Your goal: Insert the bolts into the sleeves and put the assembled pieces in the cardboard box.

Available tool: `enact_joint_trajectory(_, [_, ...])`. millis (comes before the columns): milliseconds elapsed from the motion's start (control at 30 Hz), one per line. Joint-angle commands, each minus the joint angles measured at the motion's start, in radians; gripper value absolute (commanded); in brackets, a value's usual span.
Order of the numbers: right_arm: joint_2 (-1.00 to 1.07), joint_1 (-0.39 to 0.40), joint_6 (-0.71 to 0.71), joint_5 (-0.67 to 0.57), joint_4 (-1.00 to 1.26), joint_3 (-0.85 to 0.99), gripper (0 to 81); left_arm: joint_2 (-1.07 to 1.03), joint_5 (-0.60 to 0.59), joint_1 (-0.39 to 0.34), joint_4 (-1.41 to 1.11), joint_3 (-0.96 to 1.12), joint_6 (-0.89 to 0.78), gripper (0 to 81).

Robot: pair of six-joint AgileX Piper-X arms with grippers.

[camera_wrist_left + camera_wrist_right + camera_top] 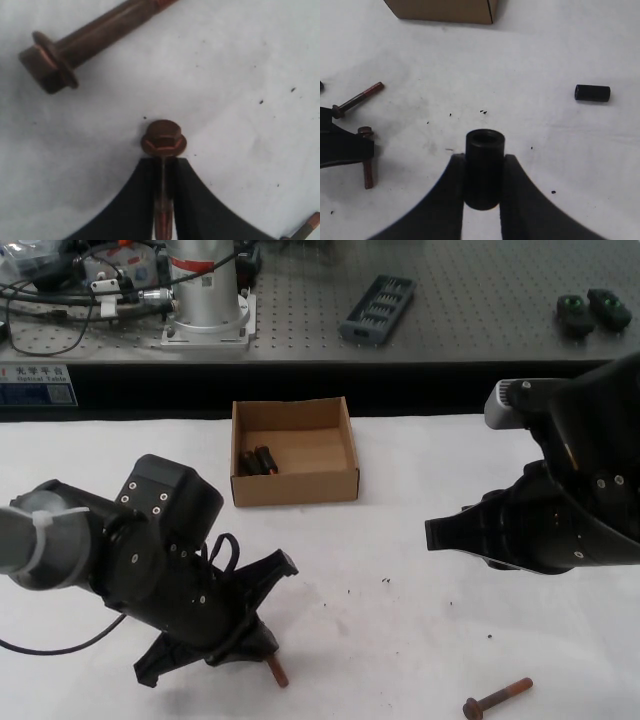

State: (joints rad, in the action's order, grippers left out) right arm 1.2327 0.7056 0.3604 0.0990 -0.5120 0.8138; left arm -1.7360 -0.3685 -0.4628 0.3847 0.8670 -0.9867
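Jaws clamped: bolt (163, 138) pinched by L gripper (164, 165), sleeve (485, 142) by R gripper (484, 159), not yet joined; dark pcs (256, 461) already in cardboard box (295, 485), two loose bolts (497, 698) + loose sleeve (592, 93) left.

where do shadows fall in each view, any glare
High view: white cloth evenly lit, cardboard box partly shaded inside. Left wrist view: a loose bolt casts a soft shadow; held bolt has a dull sheen on its head. Right wrist view: soft shadows beside the cardboard box and loose sleeve; held sleeve shows no glare.
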Motion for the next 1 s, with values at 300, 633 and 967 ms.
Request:
enact_joint_trajectory(300, [0.027,0.003,-0.045,-0.134,0.017,-0.031,4.3,0.109,0.051,0.130,0.151,0.007,0.409,0.6])
enact_joint_trajectory(633, [0.080,0.065,-0.069,-0.159,0.027,-0.030,4.3,0.154,0.139,0.124,0.282,0.007,0.709,0.6])
enact_joint_trajectory(967, [0.080,0.065,-0.069,-0.159,0.040,-0.030,4.3,0.153,0.103,0.124,0.297,0.007,0.796,8.2])
